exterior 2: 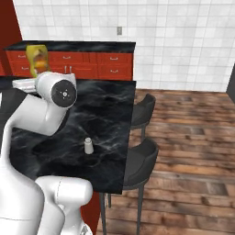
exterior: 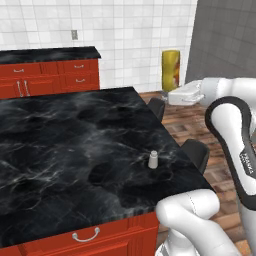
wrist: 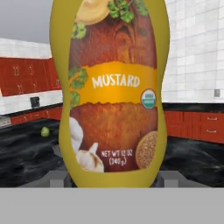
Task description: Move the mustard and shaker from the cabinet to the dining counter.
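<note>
One bottle is all the tool (exterior: 172, 95) has: it's clamped on the mustard (exterior: 171, 70), holding it up in the air at the upper right of the left base picture, off past the far right corner of the surface (exterior: 65, 150). In the right base picture the same bottle shows at the upper left, partly behind the white arm, with its yellow body and reddish label marks visible. From the hand camera the mustard sits dead centre and very close, with an orange band that reads MUSTARD; the grey fingertips show at the bottom of the picture, on either side of the bottle's base, clamping it.

The shaker (exterior: 153, 159) stands upright on the black veined dining surface, right of the frame's centre in the left base picture, near the right edge of the top and well apart from the mustard. In the right base picture it's just left of centre.

Two dark stools (exterior 2: 141, 158) sit along the island's side over the wood floor (exterior 2: 193, 151). Red drawers (exterior: 50, 77) run along the white tiled wall (exterior: 125, 30) at the back.
</note>
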Tool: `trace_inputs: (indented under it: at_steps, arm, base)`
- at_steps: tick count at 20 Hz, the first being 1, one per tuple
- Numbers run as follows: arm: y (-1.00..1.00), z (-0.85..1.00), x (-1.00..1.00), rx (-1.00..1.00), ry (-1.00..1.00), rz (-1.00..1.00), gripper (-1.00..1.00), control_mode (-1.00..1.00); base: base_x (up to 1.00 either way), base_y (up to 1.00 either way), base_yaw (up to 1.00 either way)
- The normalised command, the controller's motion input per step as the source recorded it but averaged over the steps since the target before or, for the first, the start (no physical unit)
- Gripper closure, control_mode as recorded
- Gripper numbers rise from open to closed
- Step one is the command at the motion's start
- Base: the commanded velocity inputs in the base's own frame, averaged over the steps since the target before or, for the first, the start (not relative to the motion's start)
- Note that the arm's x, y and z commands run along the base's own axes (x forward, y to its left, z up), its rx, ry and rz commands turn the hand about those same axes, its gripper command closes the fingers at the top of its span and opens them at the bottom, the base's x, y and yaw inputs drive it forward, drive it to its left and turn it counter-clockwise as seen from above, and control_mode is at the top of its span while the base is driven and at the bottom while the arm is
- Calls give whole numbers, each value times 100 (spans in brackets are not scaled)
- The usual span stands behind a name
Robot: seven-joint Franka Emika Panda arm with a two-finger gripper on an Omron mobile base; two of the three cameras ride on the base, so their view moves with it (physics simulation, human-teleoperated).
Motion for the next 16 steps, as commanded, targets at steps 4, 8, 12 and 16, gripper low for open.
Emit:
trace_inputs:
  at_steps: [4, 8, 12, 16]
  arm:
    - [-45, -44, -15, 8, 10, 43, 100, -100]
    - [-50, -53, -14, 14, 9, 43, 100, -100]
    - [-43, -55, -21, 6, 4, 38, 100, -100]
    - [-38, -58, -15, 0, 2, 38, 100, -100]
  base:
    - [0, 0, 0]
    - [0, 0, 0]
    - [0, 0, 0]
    - [0, 0, 0]
